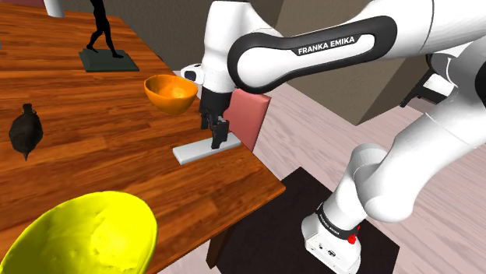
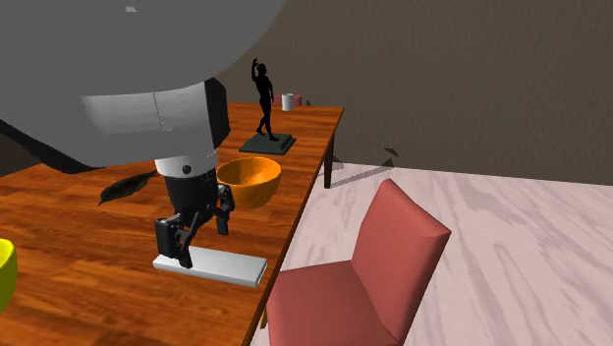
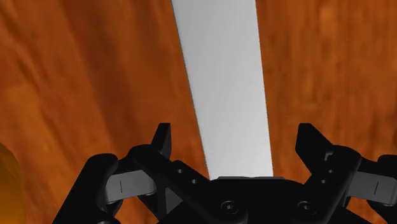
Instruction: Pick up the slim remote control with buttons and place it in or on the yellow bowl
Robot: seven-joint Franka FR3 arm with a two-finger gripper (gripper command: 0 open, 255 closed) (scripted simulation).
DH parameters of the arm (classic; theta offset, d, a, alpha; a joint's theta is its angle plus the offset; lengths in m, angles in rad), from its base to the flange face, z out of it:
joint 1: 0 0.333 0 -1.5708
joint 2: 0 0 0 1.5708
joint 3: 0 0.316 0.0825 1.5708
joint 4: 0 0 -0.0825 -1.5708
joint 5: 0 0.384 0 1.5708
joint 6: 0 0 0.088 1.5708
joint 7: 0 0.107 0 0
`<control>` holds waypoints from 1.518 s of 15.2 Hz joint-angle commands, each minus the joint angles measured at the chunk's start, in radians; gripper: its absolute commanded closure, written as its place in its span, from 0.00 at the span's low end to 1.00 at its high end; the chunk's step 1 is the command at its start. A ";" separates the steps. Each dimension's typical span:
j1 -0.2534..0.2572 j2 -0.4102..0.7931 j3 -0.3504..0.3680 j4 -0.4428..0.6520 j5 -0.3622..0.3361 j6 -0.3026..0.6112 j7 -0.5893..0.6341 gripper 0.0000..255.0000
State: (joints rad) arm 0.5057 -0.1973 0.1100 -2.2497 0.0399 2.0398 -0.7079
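The remote (image 1: 191, 150) is a slim, plain pale grey slab lying flat on the wooden table (image 1: 101, 167), near its edge. My black gripper (image 1: 218, 140) is low over one end of it, open. In the wrist view the remote (image 3: 226, 95) runs between the spread fingers (image 3: 162, 137) without touching them. In the second exterior view my gripper (image 2: 196, 231) hangs just above the remote (image 2: 221, 263). The yellow bowl (image 1: 86, 237) stands at the shoulder view's lower left, and its rim (image 2: 5, 270) shows at the second exterior view's left edge.
An orange bowl (image 1: 171, 92) sits just beyond the gripper. Farther back stands a dark figurine on a base (image 1: 101, 39), and a dark, leaf-shaped thing lies on the table. A red chair (image 2: 363, 275) is at the table's edge beside the remote. A white cup (image 2: 289, 101) stands at the far end.
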 commanded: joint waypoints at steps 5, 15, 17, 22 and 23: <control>0.003 0.027 0.004 -0.057 0.000 0.084 -0.004 0.00; 0.003 0.031 0.004 -0.061 0.000 0.092 -0.004 1.00; 0.003 0.031 0.004 -0.061 0.000 0.091 -0.004 1.00; 0.003 0.031 0.004 -0.060 0.000 0.091 -0.003 1.00; 0.003 0.031 0.004 -0.062 0.000 0.092 -0.004 1.00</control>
State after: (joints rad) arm 0.5092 -0.1670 0.1145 -2.3096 0.0395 2.1313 -0.7119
